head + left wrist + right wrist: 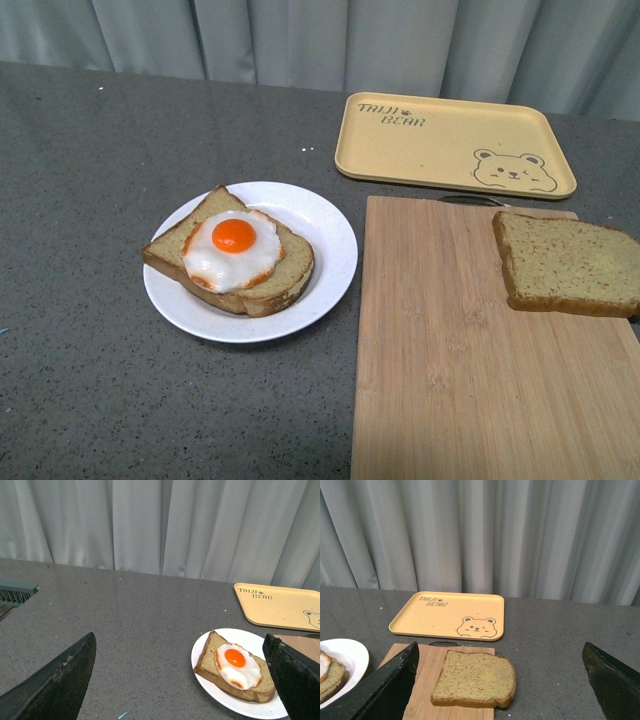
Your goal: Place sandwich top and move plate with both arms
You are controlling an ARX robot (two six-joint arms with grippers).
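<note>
The sandwich top [568, 264], a plain speckled tan slice, lies flat on the right far part of a wooden cutting board [470, 360]; it also shows in the right wrist view [474, 679]. The round white plate [322, 232] sits left of the board and holds a bread slice with a fried egg [234, 250]; both show in the left wrist view, plate [205, 647]. No arm shows in the front view. My left gripper [182, 680] is open and empty, well back from the plate. My right gripper [502, 680] is open and empty, back from the plain slice.
A yellow rectangular tray with a bear drawing [455, 143] lies beyond the board, near the grey curtain. The table is dark grey speckled stone [90, 180]. A grey-green object [17, 592] sits at the table's far left in the left wrist view.
</note>
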